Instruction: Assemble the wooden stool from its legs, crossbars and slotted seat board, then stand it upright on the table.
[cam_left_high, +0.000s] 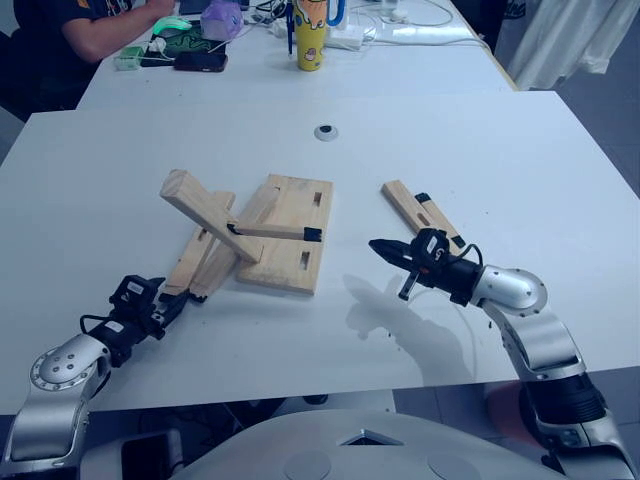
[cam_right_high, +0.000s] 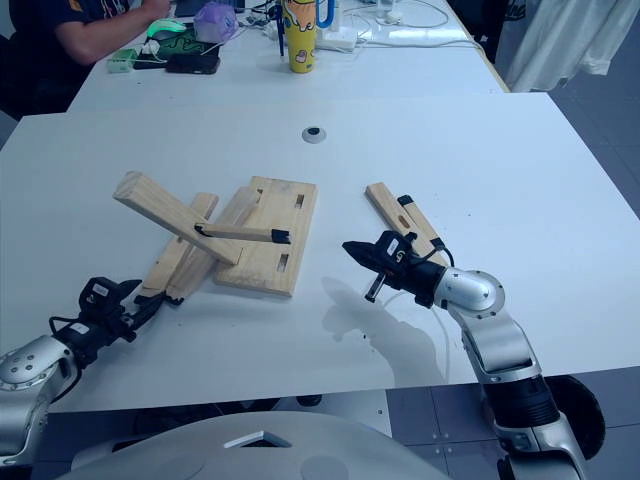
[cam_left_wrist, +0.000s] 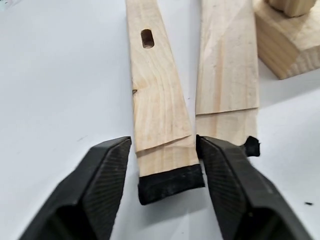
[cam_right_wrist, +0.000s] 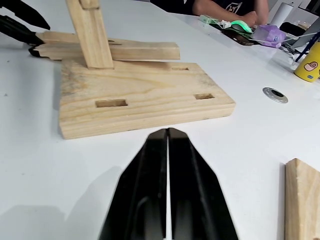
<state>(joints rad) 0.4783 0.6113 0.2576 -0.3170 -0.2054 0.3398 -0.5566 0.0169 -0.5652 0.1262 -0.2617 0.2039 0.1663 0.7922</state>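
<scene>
My left end effector (cam_left_wrist: 162, 144) is released, its black fingers straddling the black-capped near end of a pale flat wooden leg with an oval hole (cam_left_wrist: 159, 100) that lies on the white counter (cam_left_high: 480, 160). One finger sits in the narrow gap between this leg and a second pale wooden leg (cam_left_wrist: 227, 65) just beside it. Both legs lie left of the rectangular slotted seat board (cam_left_high: 292, 215), which is flat on the counter near the middle. A thicker pale wooden beam (cam_left_high: 200, 210) stands fixed in the board, and a thin crossbar with a black tip (cam_left_high: 275, 232) juts from it over the board. My right end effector (cam_left_high: 380, 247) is clenched on nothing and hovers near the board's right edge, with another pale wooden leg piece (cam_left_high: 420, 212) lying apart beyond it. I judge the step in hand to be gripping that capped leg. To do it well I'd slide forward first, so the pads bite bare wood rather than the very tip, then close squarely across its width. The risk is the neighbour — the inner finger could shove it. The standing beam may also be bumped as the leg comes free, so I'd draw it out low and slowly.
</scene>
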